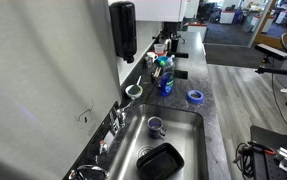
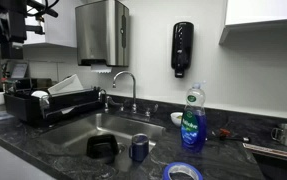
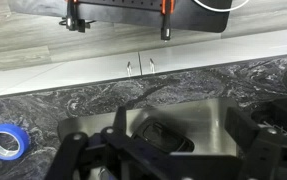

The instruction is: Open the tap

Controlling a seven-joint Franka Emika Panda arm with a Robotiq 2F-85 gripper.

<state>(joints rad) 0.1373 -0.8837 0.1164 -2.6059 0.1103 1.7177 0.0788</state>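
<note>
The tap is a shiny chrome faucet with a curved spout and small handles at the back of the steel sink. In an exterior view it stands at the sink's left edge. It does not show in the wrist view. My gripper is open and empty, with its dark fingers spread wide. It hangs high above the sink and looks down into it. In an exterior view the gripper is at the top left, well above and to the left of the tap.
In the sink are a dark blue mug and a black container. A blue tape roll and a blue soap bottle are on the counter. A dish rack stands to the left, below the gripper. A black dispenser hangs on the wall.
</note>
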